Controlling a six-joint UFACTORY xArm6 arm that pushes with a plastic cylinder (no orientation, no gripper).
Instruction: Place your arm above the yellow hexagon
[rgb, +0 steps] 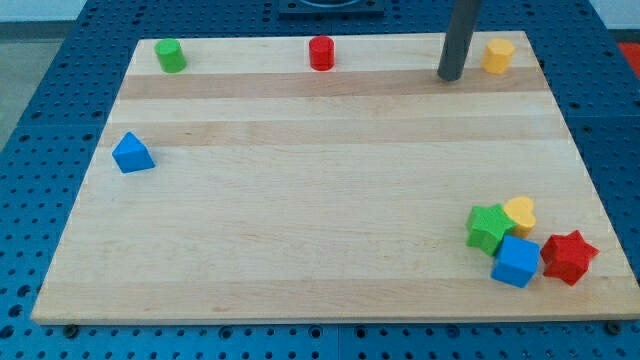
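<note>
Tool: rod tip (450, 77) – no jaws, touching no block | Target: yellow hexagon (498, 56) at tabletop (320, 200) top-right corner | Relation: hexagon lies just beside the tip, toward the view's right and slightly up – short shift needed.

Yellow hexagon (498, 56) — board's top-right corner

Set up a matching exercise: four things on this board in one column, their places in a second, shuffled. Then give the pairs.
Things:
1. yellow hexagon
2. blue triangle
3. red star
4. my tip

Places:
A. view's left edge, alone
B. view's top right corner
C. just left of the yellow hexagon, apart from it
D. bottom right cluster

Pairs: 1-B, 2-A, 3-D, 4-C
</note>
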